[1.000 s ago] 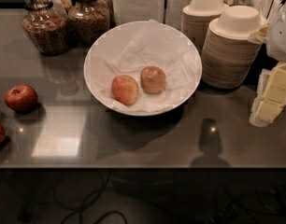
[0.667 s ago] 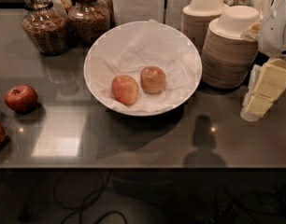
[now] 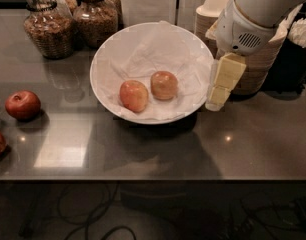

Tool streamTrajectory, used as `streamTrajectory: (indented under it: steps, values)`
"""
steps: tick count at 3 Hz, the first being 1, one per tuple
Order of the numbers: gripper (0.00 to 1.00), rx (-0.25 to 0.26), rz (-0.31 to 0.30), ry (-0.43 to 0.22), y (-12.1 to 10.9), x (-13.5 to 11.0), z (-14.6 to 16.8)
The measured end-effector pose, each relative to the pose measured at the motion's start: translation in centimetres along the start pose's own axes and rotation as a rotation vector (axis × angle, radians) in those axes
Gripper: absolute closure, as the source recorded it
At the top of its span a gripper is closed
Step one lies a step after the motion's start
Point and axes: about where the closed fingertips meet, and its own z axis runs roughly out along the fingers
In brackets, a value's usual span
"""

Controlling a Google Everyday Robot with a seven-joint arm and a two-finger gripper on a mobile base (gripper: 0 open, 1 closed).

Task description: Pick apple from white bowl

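The apple (image 3: 164, 85) lies in the white bowl (image 3: 94, 69), which sits on the tabletop (image 3: 253, 149) midway between the left and right edges and nearer the far edge. The apple rests on the crumpled paper just right of the bowl's centre. On its left, touching or nearly so, is a brighter pink-orange apple (image 3: 134, 95).

The pincer (image 3: 218, 98) hangs at the bowl's right rim, pointing down, on the side toward the far right corner and in front of the stacked paper bowls (image 3: 258, 71). From there the apple lies toward the left edge, close by and lower, inside the rim. It is round, so no long axis governs the approach. The duller fruit is the nearer of the two, a fair advantage.

Nothing is seen held in the pincer. It stands wide; I cannot tell whether it touches the rim.
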Motion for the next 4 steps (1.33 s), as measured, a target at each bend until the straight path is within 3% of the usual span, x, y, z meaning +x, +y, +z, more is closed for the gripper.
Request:
streamTrajectory:
  steps: [2,3,4]
  values:
    - [0.00,0.001,-0.003,-0.031,-0.4,-0.6,0.9]
    - [0.00,-0.029,-0.046,-0.086,-1.7,-3.0,4.1]
    - [0.09,-0.049,-0.074,-0.115,-3.1,-4.7,6.5]
